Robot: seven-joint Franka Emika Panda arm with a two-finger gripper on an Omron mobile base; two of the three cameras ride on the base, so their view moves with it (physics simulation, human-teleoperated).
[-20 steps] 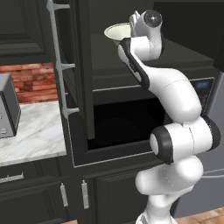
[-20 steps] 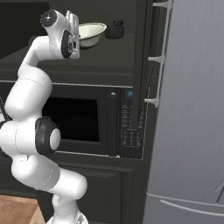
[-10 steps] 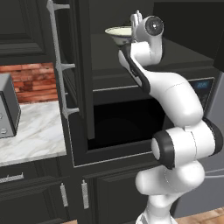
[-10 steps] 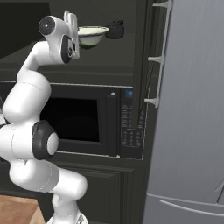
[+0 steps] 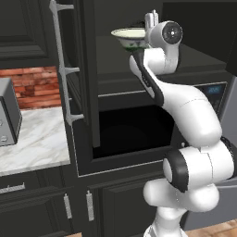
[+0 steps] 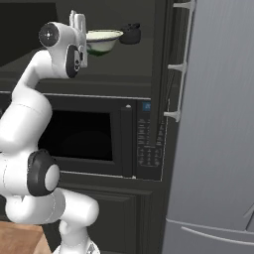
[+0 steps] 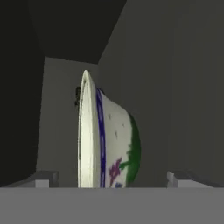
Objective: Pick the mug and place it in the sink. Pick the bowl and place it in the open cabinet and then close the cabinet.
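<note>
You have a dark kitchen wall here: a marble desk [image 5: 32, 139] at the left under red brick, a built-in microwave [image 6: 99, 136] low in the middle, and a grey fridge [image 6: 218, 124] at the right. Above the microwave the cabinet [image 5: 194, 41] stands open, its door [image 5: 85, 69] swung out to the left with the long silver handle [image 5: 62, 65] facing you.

The bowl [image 5: 130, 37] sits upright on the cabinet shelf around the middle, rim level, foot down. A small dark object [image 6: 131, 33] lies just beyond it, farther in.

Your pincer [image 7: 112, 179] is spread wide, the fingertips [image 7: 43, 178] standing clear either side of the bowl, gripping nothing. Dark open space lies above and behind the bowl.
</note>
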